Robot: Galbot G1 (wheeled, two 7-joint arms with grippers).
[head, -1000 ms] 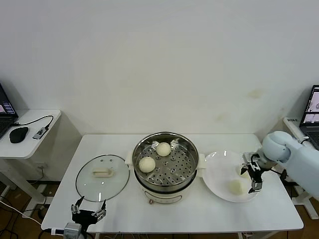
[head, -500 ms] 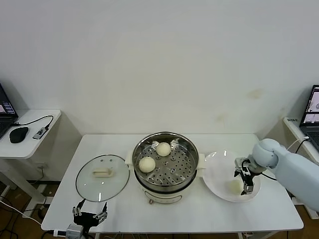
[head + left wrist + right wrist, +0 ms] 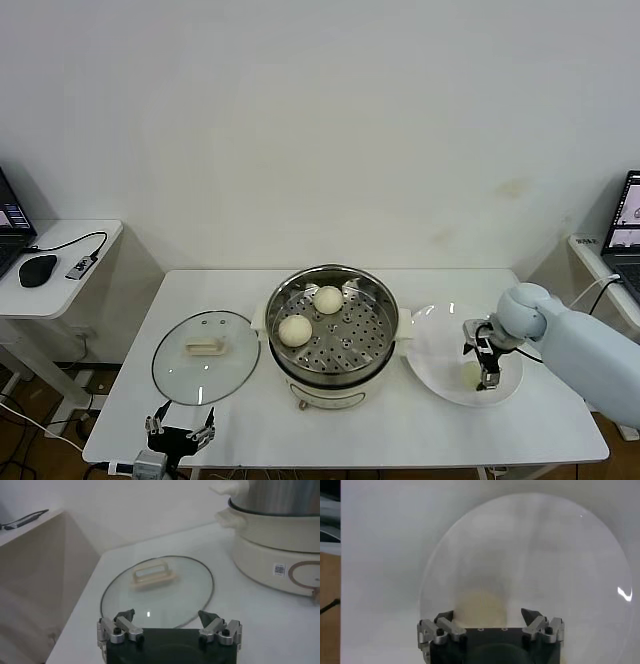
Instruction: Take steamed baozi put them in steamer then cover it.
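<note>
- Buns: two point(image 3: 311, 315) sit inside the steamer point(image 3: 332, 325); two more point(image 3: 472, 374) wait on the plate point(image 3: 433, 352) beside it.
- Right gripper point(image 3: 482, 359), fingers apart, hangs over one bun there to grab it.
- Lid point(image 3: 206, 349) lies off beside the steamer, so buns can go in.
- Left gripper point(image 3: 180, 433) waits near the lid, fingers apart.

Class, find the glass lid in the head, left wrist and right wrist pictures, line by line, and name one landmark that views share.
Head view: the glass lid lies flat on the table, on the steamer's left side.
Left wrist view: the lid lies just beyond the open left gripper.
Right wrist view: not in it; only the white plate and two buns.
Shared landmark: the steamer pot, in the head and left wrist views.
</note>
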